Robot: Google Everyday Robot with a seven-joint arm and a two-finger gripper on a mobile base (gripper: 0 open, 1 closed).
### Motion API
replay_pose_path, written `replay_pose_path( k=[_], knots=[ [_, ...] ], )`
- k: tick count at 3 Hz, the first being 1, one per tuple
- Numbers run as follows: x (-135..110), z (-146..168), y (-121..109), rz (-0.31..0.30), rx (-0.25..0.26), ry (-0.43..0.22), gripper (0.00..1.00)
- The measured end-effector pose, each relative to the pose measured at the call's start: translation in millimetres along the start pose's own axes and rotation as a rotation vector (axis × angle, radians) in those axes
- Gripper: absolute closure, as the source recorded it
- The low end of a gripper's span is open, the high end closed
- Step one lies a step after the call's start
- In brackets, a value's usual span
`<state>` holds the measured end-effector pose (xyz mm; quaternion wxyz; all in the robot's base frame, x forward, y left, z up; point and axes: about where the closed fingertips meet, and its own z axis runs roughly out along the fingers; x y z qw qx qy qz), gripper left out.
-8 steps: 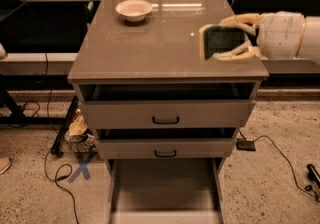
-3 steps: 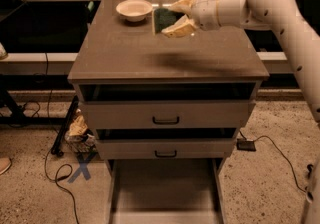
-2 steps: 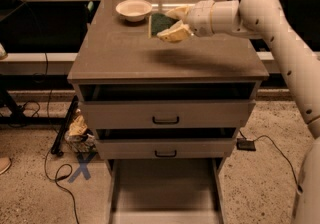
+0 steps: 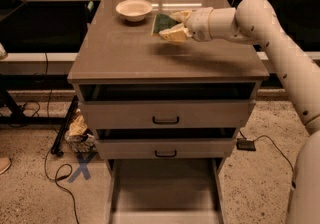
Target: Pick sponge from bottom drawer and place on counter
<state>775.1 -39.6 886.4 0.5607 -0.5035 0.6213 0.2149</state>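
One small dark green squarish sponge pad (image 4: pixel 160 21) sits between the two cream-coloured fingers of the robot's gripper (image 4: pixel 169 26), just to the right of the round cream bowl (image 4: pixel 133 9). The jaws are opening around the pad, one finger above it and one below. Bowl and gripper are both at the far end of the glossy grey-brown rectangular counter (image 4: pixel 125 50), and the white arm (image 4: pixel 252 15) reaches in from the right of the bowl. Well below the bowl, at the cabinet's foot, the pale grey bottom drawer (image 4: pixel 165 188) stands pulled out, its floor bare.
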Motion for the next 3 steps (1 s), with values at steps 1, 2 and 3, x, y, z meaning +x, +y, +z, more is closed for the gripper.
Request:
replay_pose_path(
  k=[1,2,3],
  knots=[
    [6.7,1.0,-1.1,0.019,0.000,0.017,0.04],
    [3.7,-26.7,-12.3,0.020,0.064,-0.009,0.00],
    [8.1,-75.8,-26.5,0.021,0.170,-0.032,0.00]
  ],
)
